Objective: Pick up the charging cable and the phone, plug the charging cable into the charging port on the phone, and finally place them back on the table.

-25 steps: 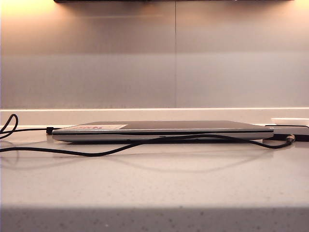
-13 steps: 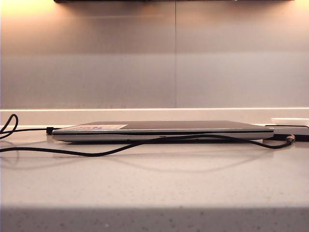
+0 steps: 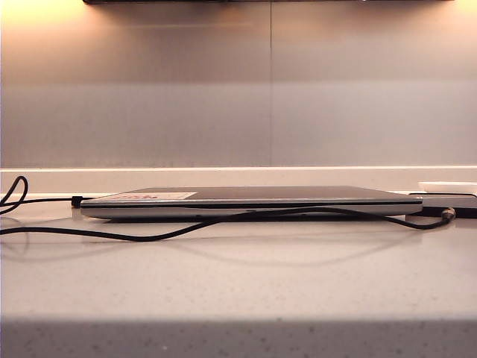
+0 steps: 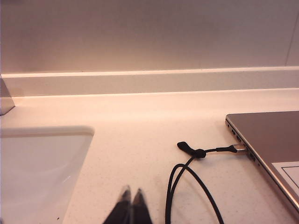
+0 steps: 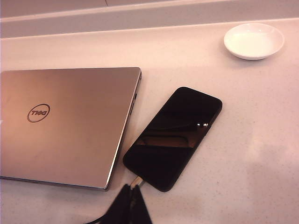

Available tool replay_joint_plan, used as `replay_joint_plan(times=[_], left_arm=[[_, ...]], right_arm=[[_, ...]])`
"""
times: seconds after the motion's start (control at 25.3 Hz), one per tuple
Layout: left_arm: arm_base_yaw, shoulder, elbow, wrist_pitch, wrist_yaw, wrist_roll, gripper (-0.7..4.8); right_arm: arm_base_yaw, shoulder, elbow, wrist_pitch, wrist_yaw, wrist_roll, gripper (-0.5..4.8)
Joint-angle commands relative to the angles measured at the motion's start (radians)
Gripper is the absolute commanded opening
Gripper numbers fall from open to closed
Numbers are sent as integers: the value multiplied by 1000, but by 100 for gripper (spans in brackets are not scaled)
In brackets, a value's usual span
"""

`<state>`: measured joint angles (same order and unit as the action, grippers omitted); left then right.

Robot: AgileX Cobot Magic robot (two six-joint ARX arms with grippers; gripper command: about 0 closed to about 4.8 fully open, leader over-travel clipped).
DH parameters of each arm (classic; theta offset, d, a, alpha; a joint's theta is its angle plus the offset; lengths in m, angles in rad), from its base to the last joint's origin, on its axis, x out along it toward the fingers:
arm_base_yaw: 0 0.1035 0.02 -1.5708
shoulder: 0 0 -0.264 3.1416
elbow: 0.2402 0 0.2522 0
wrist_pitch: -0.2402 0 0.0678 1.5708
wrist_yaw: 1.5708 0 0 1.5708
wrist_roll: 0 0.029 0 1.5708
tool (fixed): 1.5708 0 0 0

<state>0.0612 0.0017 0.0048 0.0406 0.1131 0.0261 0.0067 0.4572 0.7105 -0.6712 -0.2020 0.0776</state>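
Left hand (image 4: 131, 198) pinched together above the pale speckled stone desk (image 3: 238, 283), right hand (image 5: 132, 192) together too, high above and short of the silver plug where the long black charging cable (image 3: 186, 231) meets the flat black phone (image 5: 173, 137), beside the closed silver laptop (image 5: 65, 126).

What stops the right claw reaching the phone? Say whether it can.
Probably yes: the right claw, shut, hangs high above and short of the phone; nothing covers it. The claw must open first.

The pale speckled bench (image 3: 238, 283) carries a closed silver laptop (image 3: 250, 200) near its back edge — the phone (image 5: 174, 136) beside it, the charging cable (image 3: 149, 234) trailing in front, a white dish (image 5: 253, 40) further back.
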Motion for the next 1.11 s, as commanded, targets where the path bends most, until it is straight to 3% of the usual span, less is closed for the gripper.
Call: replay_joint_plan(times=[0.04,0.2,0.28,0.32,0.4,0.51,0.79,1.11], left_arm=[[0,0,4,13,3,0,-5],[0,0,4,13,3,0,-5],[0,0,4,13,3,0,-5],[0,0,4,13,3,0,-5],[0,0,4,13,3,0,-5],[0,0,4,13,3,0,-5],[0,0,4,13,3,0,-5],[0,0,4,13,3,0,-5]], right_arm=[[2,-1,4,17,-1,-3,-5],[-2,-3,-5,42,43,-4,-5],[-2,-24,-68,187,150,-4,-5],[-2,-51,-142,335,191,-4,-5],[-2,-101,-249,510,198,-4,-5],[-2,-171,-389,644,225,-4,-5],[-2,-366,-606,690,227,-4,-5],[-17,-458,-710,785,225,-3,-5]])
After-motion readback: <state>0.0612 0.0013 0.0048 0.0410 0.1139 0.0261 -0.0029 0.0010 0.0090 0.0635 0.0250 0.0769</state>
